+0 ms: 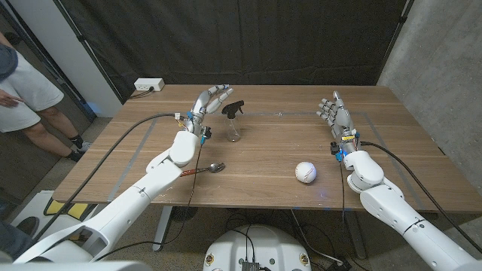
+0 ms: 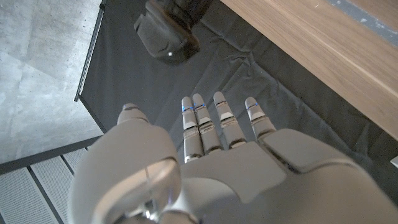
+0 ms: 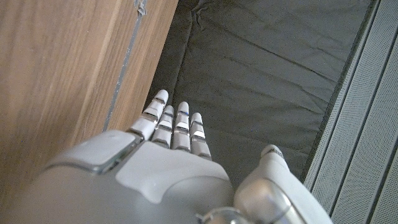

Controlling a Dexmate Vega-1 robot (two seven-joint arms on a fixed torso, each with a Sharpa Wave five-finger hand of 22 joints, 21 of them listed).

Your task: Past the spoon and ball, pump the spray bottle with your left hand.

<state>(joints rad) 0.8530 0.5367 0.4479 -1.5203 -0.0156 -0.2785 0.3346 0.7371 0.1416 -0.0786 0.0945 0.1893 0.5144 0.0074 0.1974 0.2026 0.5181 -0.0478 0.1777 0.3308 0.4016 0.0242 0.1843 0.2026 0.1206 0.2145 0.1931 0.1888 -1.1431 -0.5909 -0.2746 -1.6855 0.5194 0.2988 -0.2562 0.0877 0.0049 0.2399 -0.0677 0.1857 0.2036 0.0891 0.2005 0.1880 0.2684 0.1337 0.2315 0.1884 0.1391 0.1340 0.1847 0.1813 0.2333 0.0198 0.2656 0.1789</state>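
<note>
A clear spray bottle with a black pump head stands upright on the wooden table, left of centre. My left hand is raised just to its left, fingers spread and holding nothing, fingertips close to the black head but apart from it. A spoon with a reddish handle lies nearer me, beside my left forearm. A white ball rests right of centre. My right hand stands open above the table's right side, holding nothing.
A white power strip lies at the table's far left corner. A person in light shorts stands off the left side. Black curtain hangs behind the table. Tape lines mark the tabletop.
</note>
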